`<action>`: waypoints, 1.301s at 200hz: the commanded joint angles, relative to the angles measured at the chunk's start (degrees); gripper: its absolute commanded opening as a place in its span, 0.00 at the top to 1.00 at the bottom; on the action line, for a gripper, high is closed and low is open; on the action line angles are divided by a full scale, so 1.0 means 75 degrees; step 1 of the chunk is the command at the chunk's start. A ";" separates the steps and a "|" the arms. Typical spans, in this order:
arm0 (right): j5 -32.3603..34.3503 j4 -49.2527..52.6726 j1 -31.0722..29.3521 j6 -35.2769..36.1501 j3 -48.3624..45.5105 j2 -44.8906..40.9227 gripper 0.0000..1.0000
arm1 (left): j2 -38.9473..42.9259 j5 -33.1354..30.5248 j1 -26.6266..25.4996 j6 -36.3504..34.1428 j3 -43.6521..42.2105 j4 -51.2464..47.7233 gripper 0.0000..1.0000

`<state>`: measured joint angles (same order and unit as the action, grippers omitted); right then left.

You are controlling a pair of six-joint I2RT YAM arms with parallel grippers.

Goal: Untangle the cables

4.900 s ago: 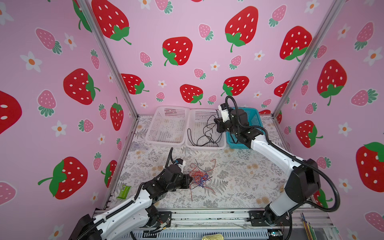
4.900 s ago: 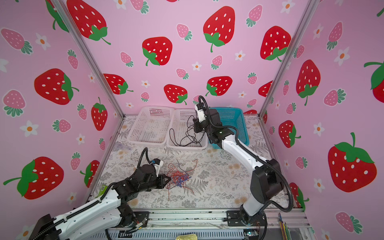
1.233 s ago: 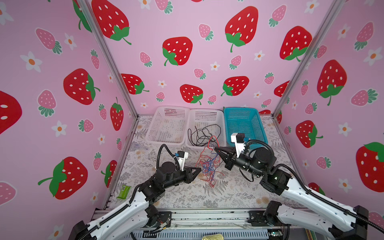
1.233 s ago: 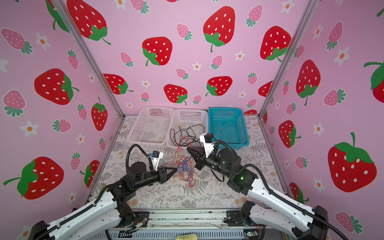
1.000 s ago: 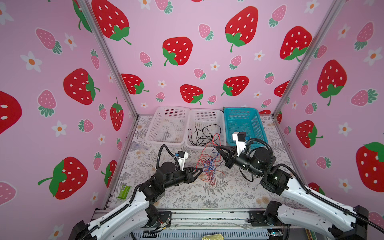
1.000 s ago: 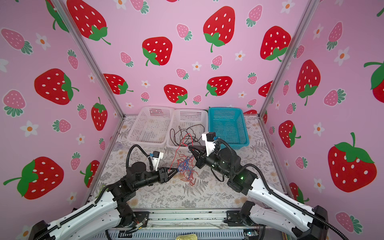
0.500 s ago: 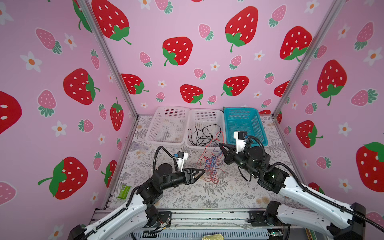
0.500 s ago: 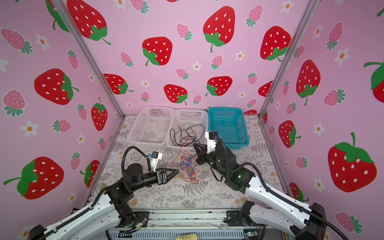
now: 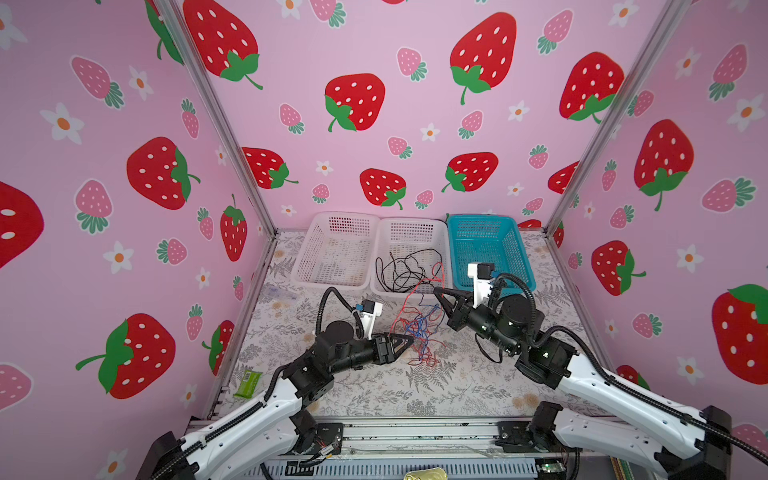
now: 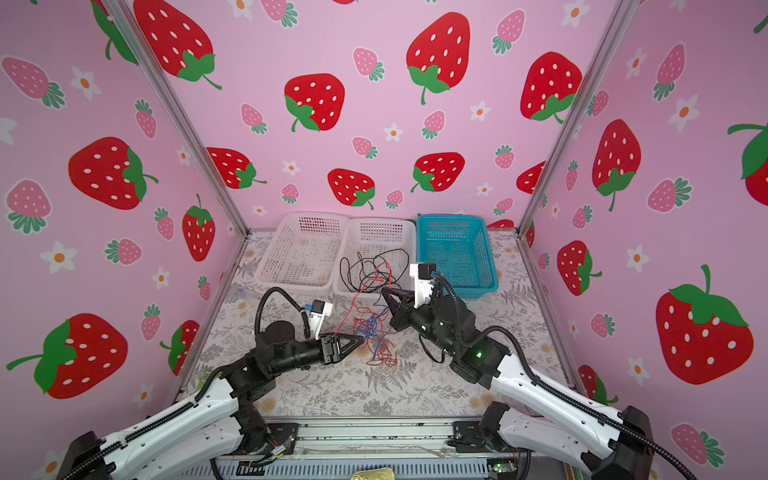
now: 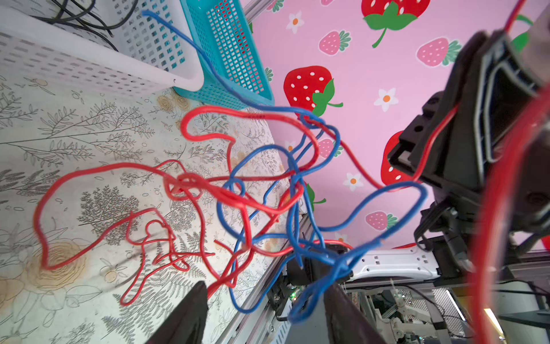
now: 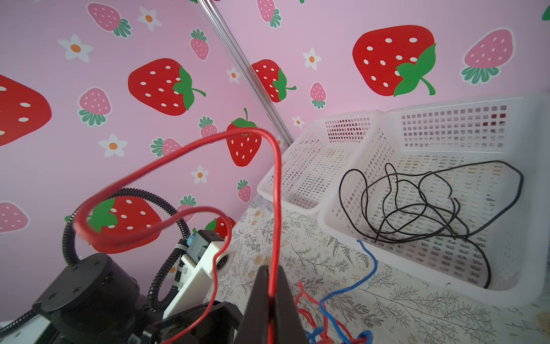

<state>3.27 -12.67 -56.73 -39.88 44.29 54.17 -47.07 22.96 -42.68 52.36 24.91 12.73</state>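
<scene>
The cables show as a red and blue tangle [image 9: 419,328] [image 10: 376,328], partly lifted off the flowered table between both arms. A black cable [image 9: 405,268] [image 12: 416,202] lies apart in the middle white basket. My right gripper [image 9: 436,291] [image 10: 384,292] [image 12: 269,274] is shut on a red cable [image 12: 278,190], which loops up in front of its camera. My left gripper [image 9: 409,338] [image 10: 363,338] [image 11: 265,297] points into the tangle with its jaws apart. Blue loops [image 11: 315,268] and a red strand hang between its fingers [image 11: 190,312], unpinched.
Three baskets line the back wall: a white one [image 9: 332,224], the middle white one [image 9: 440,232] with the black cable, and a teal one [image 9: 486,224]. A small green packet [image 9: 248,383] lies at the table's left edge. Pink walls close in three sides.
Seconds ago the right gripper was back over the baskets; it now holds the red cable above the tangle. In the last second the left jaws widened, then narrowed a little.
</scene>
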 commanded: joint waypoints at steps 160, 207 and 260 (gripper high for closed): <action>0.1848 0.1569 0.0005 0.0305 0.0388 -0.0739 1.00 | 0.1066 -0.1053 0.0020 -0.0196 0.0082 -0.1458 1.00; 0.1454 0.2554 0.1257 0.0361 0.0703 -0.0927 1.00 | 0.1541 -0.1111 0.0509 -0.0167 -0.0039 -0.2609 1.00; 0.0993 0.3465 0.2720 0.0291 0.0560 -0.1141 1.00 | 0.1980 -0.0523 0.1828 -0.0489 0.0461 -0.3990 1.00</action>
<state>11.53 9.63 -40.75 -37.43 47.64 46.98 -33.56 17.08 -32.93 50.52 24.97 -9.41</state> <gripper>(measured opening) 0.059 0.063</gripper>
